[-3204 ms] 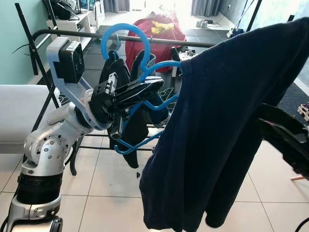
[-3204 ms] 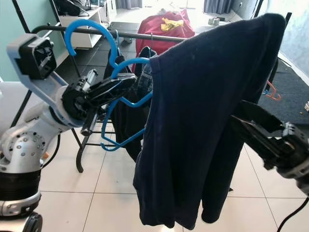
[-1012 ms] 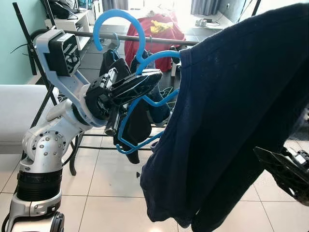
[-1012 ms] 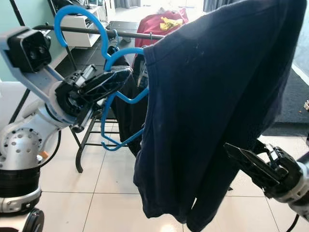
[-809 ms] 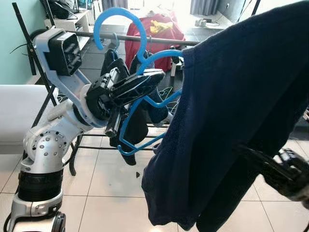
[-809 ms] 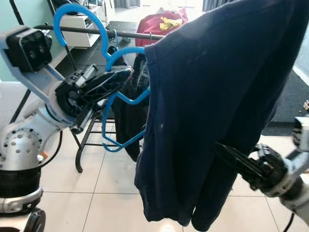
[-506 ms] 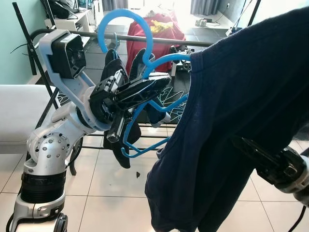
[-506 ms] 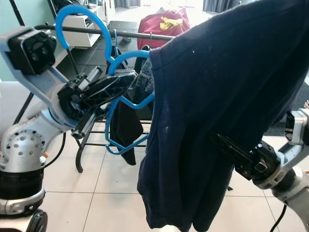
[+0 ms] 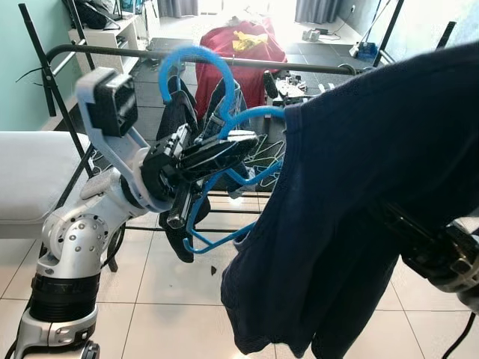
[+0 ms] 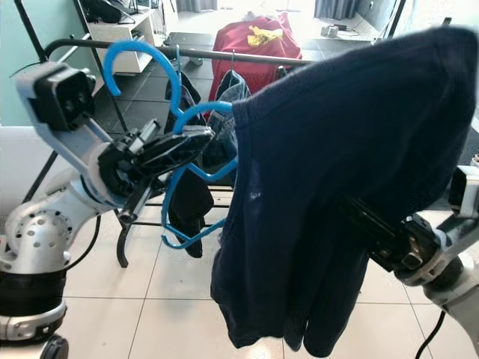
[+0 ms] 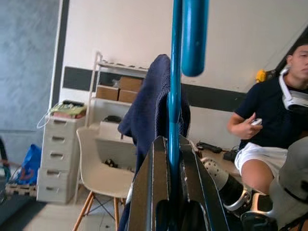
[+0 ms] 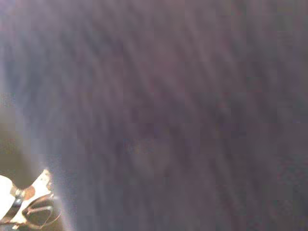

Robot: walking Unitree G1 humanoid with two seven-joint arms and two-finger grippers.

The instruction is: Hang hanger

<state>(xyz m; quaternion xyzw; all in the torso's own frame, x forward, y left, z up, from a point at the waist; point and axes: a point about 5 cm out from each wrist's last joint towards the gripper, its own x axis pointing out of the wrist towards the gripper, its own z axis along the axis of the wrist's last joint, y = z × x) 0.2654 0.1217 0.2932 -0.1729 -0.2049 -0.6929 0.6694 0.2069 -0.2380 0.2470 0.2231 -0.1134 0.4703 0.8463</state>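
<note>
Left gripper (image 9: 238, 142) clamped on the blue hanger (image 9: 224, 161)

Shirt (image 9: 359, 209) partly hides the right gripper, can't tell its state; rail (image 9: 135, 51) sits behind.

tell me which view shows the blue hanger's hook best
The right eye view: the whole hook of the blue hanger curves near the rack bar. The left eye view blurs it; the left wrist view shows its stem in the left tool.

The robot's left arm bends up at the elbow, its left gripper (image 9: 238, 143) raised at chest height, both fingers clamped together. The right arm reaches forward and inward; the right gripper (image 10: 359, 213) is partly hidden.
</note>
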